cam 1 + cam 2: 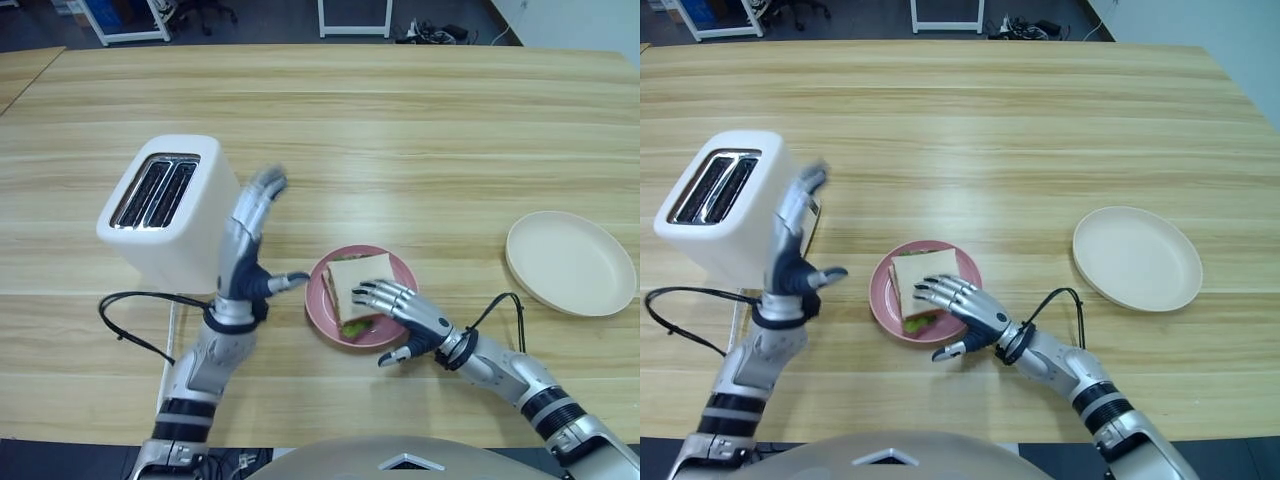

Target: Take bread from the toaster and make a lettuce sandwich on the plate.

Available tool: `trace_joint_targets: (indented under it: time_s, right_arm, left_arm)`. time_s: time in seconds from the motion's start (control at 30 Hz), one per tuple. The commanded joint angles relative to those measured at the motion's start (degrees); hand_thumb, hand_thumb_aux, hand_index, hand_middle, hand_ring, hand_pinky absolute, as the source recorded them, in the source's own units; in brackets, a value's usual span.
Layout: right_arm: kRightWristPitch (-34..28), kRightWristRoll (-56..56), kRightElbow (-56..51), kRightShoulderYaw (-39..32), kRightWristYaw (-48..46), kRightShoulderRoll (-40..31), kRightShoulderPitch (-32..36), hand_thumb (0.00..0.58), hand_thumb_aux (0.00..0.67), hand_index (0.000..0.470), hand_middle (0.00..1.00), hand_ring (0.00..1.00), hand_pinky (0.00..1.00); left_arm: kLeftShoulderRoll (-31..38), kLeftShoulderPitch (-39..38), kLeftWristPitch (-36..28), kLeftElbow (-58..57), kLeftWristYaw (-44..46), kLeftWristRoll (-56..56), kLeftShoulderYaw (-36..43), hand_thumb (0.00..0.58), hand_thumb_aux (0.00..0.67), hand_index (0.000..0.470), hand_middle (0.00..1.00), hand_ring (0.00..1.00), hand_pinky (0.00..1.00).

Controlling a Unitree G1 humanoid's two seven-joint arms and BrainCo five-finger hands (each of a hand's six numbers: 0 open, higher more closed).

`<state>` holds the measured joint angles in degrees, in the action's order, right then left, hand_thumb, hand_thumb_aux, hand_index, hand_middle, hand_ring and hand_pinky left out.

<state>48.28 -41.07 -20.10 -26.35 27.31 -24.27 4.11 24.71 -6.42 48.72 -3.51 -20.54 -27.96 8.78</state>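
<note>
The right hand (pixel 402 312) lies open, fingers flat over the sandwich (pixel 349 279) on the pink plate (pixel 317 309). The left hand (pixel 246 252) stands open, holding nothing, just beside the white toaster (pixel 165 235). A cream plate (pixel 570 263) sits well apart on the surface (pixel 400 130).

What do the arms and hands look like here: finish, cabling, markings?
The left arm and right arm are silver-grey metal shells with black bands near the elbow and black wrist cuffs. The left hand and right hand are silver and segmented, black at the tips. A left-wrist black cable and a right-wrist black cable loop outward. No markings legible.
</note>
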Motion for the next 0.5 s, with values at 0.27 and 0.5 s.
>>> trace_joint_targets:
  time_s: [0.27, 0.5]
  right_arm:
    - [17.9, 31.0, 2.7, -5.1, -24.1, -14.7, -8.3, 0.580, 0.670, 0.470, 1.00, 1.00, 1.00]
    - [9.1, 15.8, -3.2, -2.1, -28.9, -13.2, -8.6, 0.580, 0.670, 0.470, 1.00, 1.00, 1.00]
  left_arm:
    - [16.9, -9.8, 8.2, -8.9, 29.3, 16.7, 14.4, 0.580, 0.670, 0.470, 1.00, 1.00, 1.00]
    - [6.2, -6.0, -6.9, -12.4, 30.6, 10.7, 15.1, 0.580, 0.670, 0.470, 1.00, 1.00, 1.00]
